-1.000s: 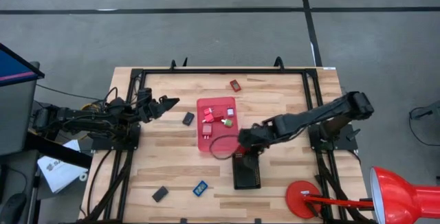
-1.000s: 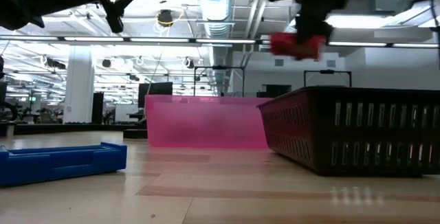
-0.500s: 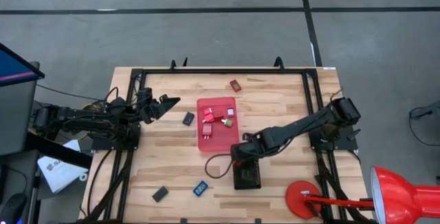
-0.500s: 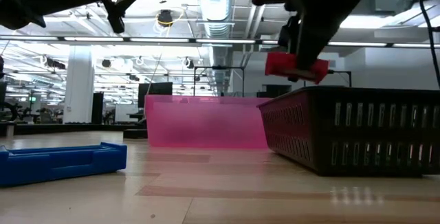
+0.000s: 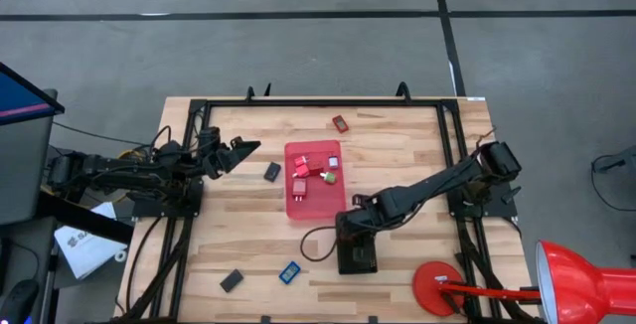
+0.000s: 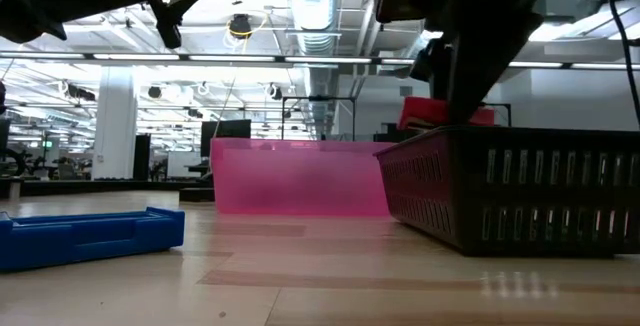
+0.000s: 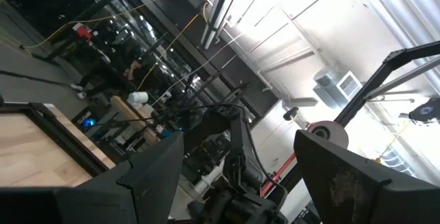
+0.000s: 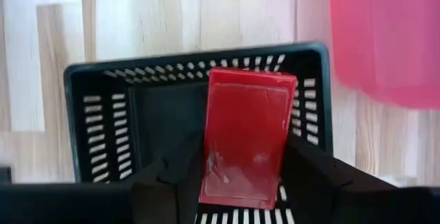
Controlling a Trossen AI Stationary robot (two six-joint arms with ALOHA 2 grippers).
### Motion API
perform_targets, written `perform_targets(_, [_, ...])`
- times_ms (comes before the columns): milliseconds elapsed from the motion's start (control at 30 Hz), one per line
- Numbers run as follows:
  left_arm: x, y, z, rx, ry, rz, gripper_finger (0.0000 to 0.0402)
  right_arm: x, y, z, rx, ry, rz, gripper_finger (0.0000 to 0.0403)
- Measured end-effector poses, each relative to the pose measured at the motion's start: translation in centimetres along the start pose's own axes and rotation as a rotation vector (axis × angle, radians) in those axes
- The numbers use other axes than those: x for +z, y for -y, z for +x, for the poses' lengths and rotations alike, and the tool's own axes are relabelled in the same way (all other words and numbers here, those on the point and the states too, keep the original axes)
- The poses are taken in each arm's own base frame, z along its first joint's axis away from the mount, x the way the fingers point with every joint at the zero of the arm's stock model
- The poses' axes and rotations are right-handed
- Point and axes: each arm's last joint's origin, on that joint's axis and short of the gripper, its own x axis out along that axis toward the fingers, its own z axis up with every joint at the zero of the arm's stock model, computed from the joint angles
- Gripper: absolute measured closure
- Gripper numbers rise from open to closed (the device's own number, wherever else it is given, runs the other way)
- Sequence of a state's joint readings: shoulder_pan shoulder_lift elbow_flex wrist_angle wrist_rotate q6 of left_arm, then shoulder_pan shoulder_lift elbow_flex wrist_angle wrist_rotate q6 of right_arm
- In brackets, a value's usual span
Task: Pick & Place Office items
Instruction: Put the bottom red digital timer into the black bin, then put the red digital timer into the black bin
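Above the black basket (image 8: 103, 114), red item (image 8: 244, 138) gripped between right fingers (image 8: 172, 183); left fingers (image 7: 148, 172) apart.

Looks like a big open-plan robotics lab or industrial workspace: exposed silver ceiling ducts (image 6: 318, 6) and long strip lights across the top of the low view, grey concrete floor (image 5: 298, 26) around a pale wooden table (image 5: 397, 155) with a black metal frame (image 5: 328, 102), monitors in the background.

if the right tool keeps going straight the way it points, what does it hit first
Probably the floor of the black slotted basket: the right tool, holding a red block, points down into it. Depth is unclear.
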State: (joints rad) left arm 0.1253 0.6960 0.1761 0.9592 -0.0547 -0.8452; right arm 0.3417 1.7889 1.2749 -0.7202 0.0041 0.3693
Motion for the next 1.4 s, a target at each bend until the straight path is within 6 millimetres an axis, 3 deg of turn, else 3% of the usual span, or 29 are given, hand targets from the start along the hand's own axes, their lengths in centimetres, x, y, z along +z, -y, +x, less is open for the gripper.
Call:
perform_targets(167, [0.0,0.0,0.0,0.000,0.000,0.000,0.0128,-0.4,0.4,0.7,-0.003,-0.001,0.004,0.0246])
perform_targets(367, [0.0,0.0,0.0,0.000,0.000,-0.003,0.0128,-1.1,1.0,1.4,-0.015,-0.035,0.033,0.0226])
perform_targets(933, [0.0,0.0,0.0,0.001,0.000,-0.004,0.0128,-0.4,2.2,1.2,-0.017,-0.011,0.175,0.0201])
perform_targets(1167, [0.0,0.0,0.0,0.002,0.000,-0.003,0.0128,0.5,1.8,-4.0,0.050,0.202,0.264,0.0196])
perform_targets(1400, [0.0,0.0,0.0,0.005,0.005,-0.001,0.0128,-0.3,4.2,-10.1,-0.010,0.394,0.494,0.0195])
